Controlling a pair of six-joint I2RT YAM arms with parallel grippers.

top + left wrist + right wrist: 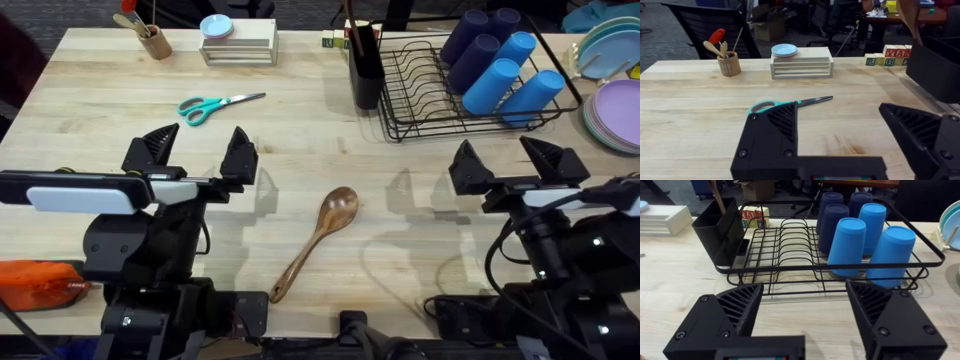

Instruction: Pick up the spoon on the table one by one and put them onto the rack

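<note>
Overhead, 1 spoon (pixel 318 240) lies on the bench (pixel 300 140), not yet in the rack (pixel 420 100). Left claw (pixel 198 150) and right claw (pixel 518 162) gape wide, holding nothing.

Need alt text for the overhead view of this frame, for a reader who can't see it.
A wooden spoon lies on the table between two open grippers, left and right. Behind it stands a black wire rack holding blue cups, with scissors to the left.
</note>
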